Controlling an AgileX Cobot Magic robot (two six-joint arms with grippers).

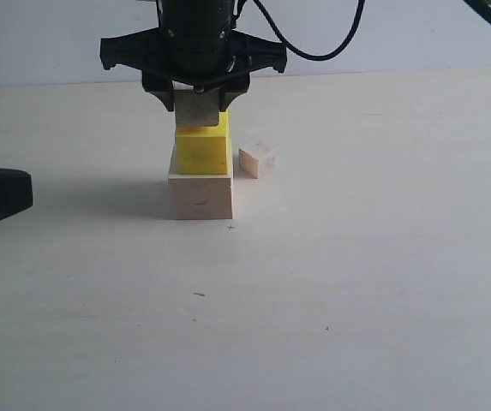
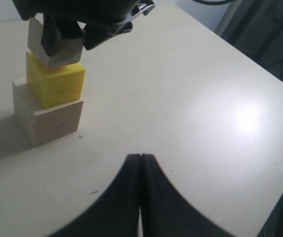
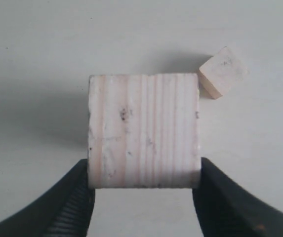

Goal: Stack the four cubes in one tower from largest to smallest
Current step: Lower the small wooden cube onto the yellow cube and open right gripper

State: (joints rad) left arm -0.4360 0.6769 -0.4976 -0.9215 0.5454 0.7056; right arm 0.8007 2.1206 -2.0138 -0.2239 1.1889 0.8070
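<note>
Right wrist view: my right claw [image 3: 143, 180], spread wide, pinches the plain wood cube [image 3: 143, 131] by two opposite faces. Exterior view: that cube is at twelve o'clock of the yellow cube [image 1: 202, 147], which rests on the largest pale cube [image 1: 201, 197]. The tiniest cube [image 1: 258, 160] lies on the table [image 1: 356, 282] at three o'clock. My left claw [image 2: 140, 163] is pressed together.

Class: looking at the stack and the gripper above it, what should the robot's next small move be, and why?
Probably lower the right gripper a little more to set down the plain wood cube: it looks roughly over the yellow cube, at or just above its top, and the tiniest cube waits on the table.
</note>
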